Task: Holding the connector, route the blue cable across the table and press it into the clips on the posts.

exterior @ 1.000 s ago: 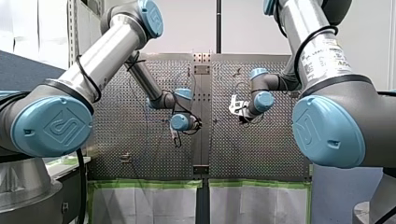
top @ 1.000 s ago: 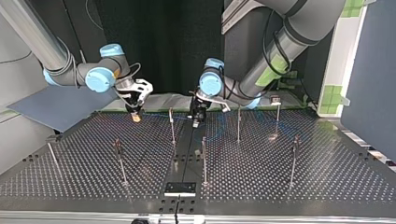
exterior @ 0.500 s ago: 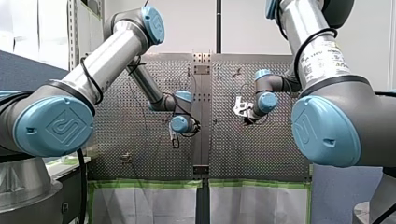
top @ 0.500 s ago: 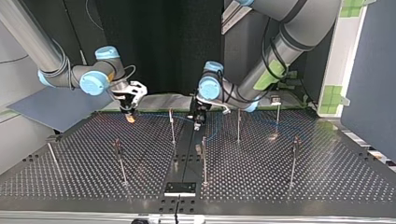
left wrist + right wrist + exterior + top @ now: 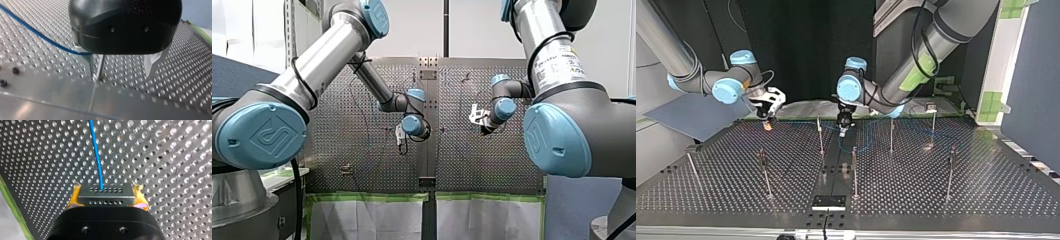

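From the front view I see a pale wall (image 5: 472, 30) behind the perforated bench (image 5: 492, 165), with a dark pole (image 5: 445, 27) rising above its far edge; green tape (image 5: 367, 196) edges white sheets (image 5: 362, 220) below; in the top view, a black backdrop (image 5: 806, 45); a slate-blue partition (image 5: 1036, 75) at its right.

Table (image 5: 986, 200): you see it under both arms in the top view, with every post standing on it.
Far posts (image 5: 891, 132): a row toward the arms.
Near posts (image 5: 854, 167): a row closer to the camera.
Right gripper (image 5: 767, 124): above the table's far edge, at the top view's left.
Left gripper (image 5: 842, 131): near the middle, between two far posts.
Connector (image 5: 105, 195): look between the right gripper's pads (image 5: 72, 198).
Cable (image 5: 801, 121): leads from the connector past a far post to the left gripper. There it touches one finger (image 5: 88, 63), then sags onto the table.
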`<control>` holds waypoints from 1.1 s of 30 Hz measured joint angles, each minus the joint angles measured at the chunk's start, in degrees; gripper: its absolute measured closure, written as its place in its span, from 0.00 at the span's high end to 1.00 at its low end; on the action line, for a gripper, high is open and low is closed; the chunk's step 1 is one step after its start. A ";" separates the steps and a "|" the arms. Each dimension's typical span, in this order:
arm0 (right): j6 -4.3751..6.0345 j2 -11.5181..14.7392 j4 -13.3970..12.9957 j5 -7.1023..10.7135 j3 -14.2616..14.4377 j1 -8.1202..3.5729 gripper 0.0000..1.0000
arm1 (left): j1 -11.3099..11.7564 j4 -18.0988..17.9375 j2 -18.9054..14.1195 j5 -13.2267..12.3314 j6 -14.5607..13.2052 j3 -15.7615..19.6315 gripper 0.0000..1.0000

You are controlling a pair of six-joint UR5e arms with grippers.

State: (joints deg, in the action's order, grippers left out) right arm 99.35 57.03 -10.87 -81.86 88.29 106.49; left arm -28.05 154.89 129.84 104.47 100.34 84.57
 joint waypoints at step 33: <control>0.00 -0.02 1.08 3.71 0.04 -2.55 0.00 | -16.62 1.13 -0.42 16.63 7.62 -1.10 1.00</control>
State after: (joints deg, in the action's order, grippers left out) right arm 99.34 57.01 -9.79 -78.14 88.33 103.93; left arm -44.67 156.01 129.42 121.10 107.96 83.47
